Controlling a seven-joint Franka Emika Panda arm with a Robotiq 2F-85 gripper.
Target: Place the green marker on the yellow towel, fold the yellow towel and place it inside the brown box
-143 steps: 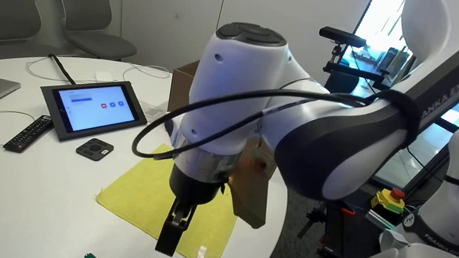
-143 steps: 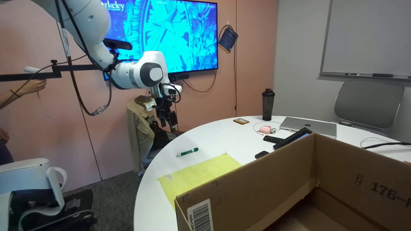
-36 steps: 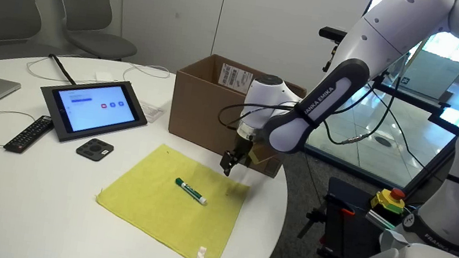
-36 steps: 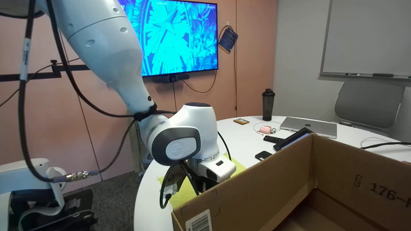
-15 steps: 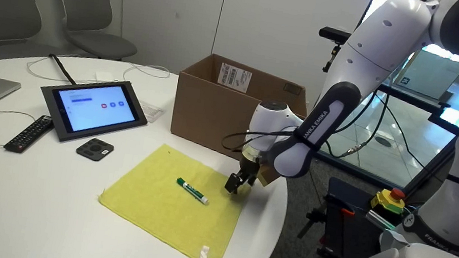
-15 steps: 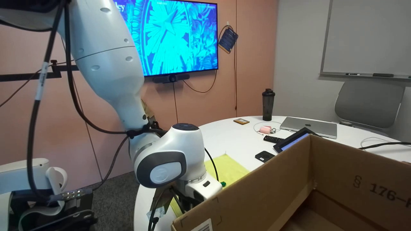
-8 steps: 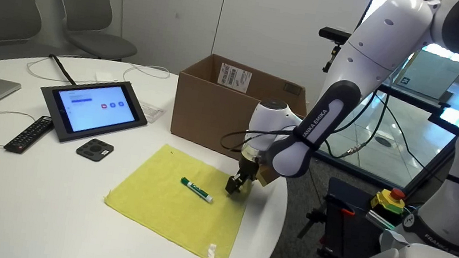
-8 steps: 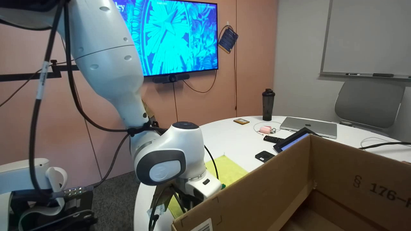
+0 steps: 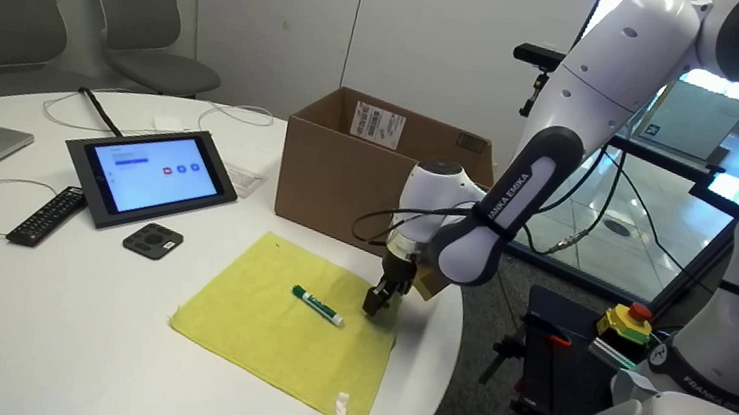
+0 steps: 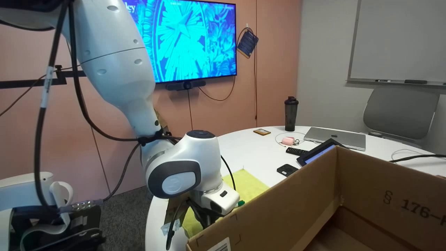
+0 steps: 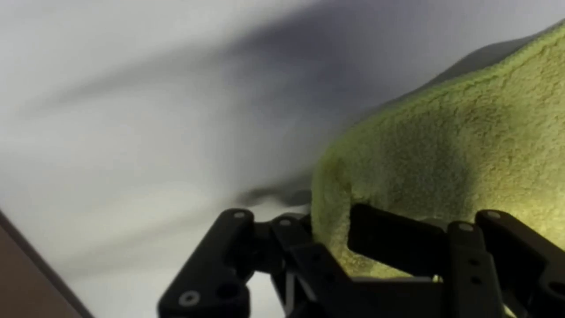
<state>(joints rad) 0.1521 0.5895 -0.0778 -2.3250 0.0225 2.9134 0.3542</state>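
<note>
The gripper point(image 11: 332, 221) has a corner of the towel point(image 9: 250, 321) pinched tight, presumably so that this side can be drawn over in a fold. The marker point(image 9: 318, 306) lies on the towel near its middle, likely so that folding will wrap it. Beyond, the box point(image 9: 337, 181) stands near the towel, open-topped, well placed to take it once folded

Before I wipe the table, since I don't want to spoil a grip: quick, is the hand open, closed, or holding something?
Hand: closed, holding the yellow towel at its edge.
</note>
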